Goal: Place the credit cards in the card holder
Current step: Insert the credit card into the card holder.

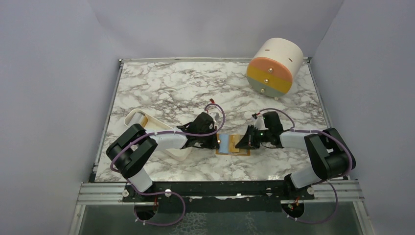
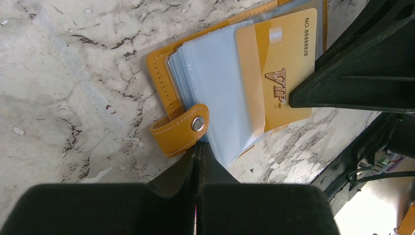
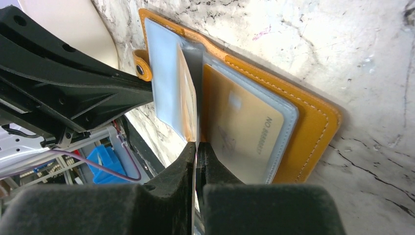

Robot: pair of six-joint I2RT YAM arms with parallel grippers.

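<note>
left jaws closed, empty, bracing card holder on table | right jaws pinching credit card, apparently feeding it into sleeve

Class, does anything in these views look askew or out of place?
Yes: the gold credit card sits only partway in a clear sleeve of the card holder, jutting out past the sleeve's edge.

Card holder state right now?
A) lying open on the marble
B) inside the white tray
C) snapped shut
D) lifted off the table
A: the card holder lies open flat on the table, snap strap undone, a gold credit card against its clear sleeves.
</note>
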